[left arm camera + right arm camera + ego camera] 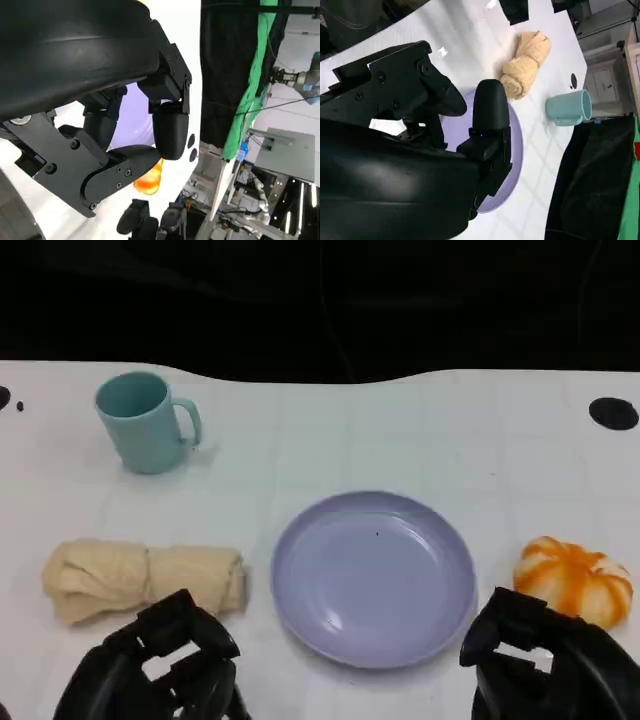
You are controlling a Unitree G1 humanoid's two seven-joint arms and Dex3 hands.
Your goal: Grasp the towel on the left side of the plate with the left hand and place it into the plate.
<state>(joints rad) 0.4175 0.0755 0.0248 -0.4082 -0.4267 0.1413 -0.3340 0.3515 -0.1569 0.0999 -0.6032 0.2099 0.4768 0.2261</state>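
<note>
The white tabletop (400, 430) carries everything. At its middle sits the lavender plate (373, 575), bare. To the plate's left, just beside its rim but apart from it, lies the rolled beige towel (145, 578), lengthwise left to right. The left hand (160, 665) hovers at the near edge, directly near-side of the towel; its fingers (185, 620) are shut, holding nothing, their tips just short of the towel's near edge. The right hand (545, 655) sits near-right of the plate, its fingers likewise shut and holding nothing. An orange-and-white pumpkin (575, 580) lies right of the plate, and a teal mug (143, 422) stands far left.
</note>
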